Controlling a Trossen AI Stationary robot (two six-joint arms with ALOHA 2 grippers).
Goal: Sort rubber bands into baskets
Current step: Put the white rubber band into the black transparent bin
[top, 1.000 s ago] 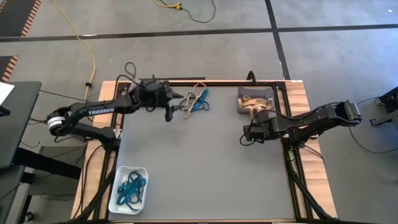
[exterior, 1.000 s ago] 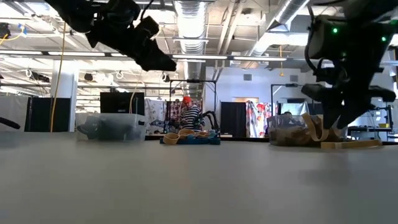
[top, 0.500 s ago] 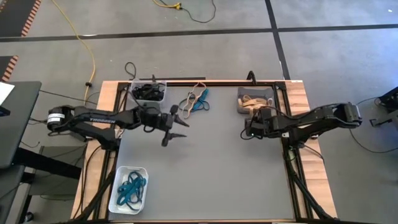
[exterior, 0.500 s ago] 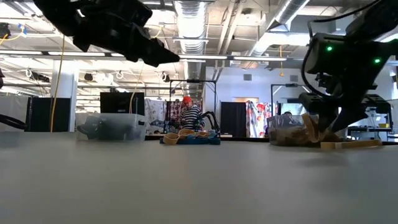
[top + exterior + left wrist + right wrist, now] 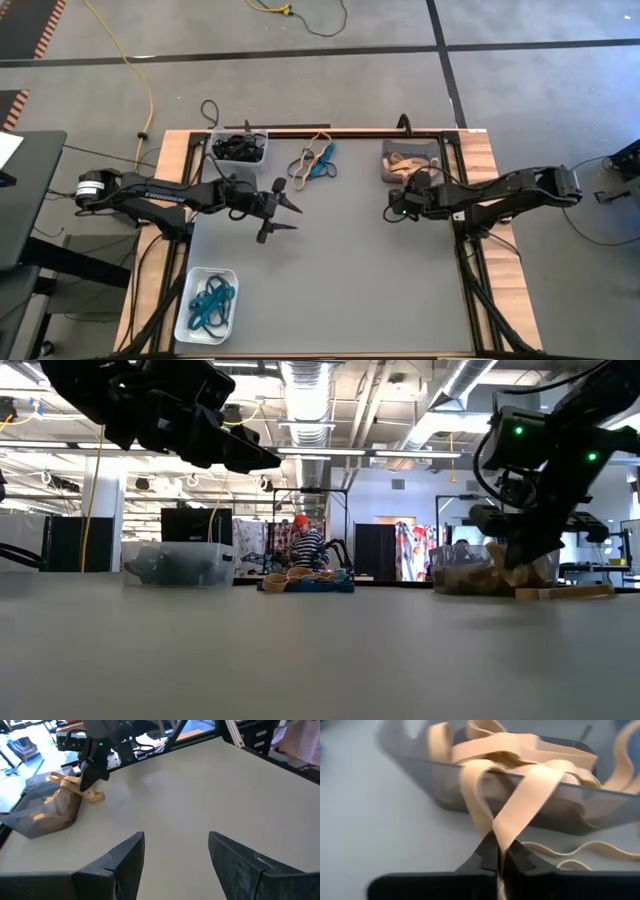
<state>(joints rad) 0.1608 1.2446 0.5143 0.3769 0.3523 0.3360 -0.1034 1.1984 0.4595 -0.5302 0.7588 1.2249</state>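
Now the right gripper, pinched shut on a tan rubber band beside the dark grey basket, should lift it clear over the rim, while the left gripper waits open.

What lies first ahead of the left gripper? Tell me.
Bare table. The left gripper, open, points across it toward the grey basket of tan bands and the right gripper, probably the first things met.

Left jaws apart, right pinched.
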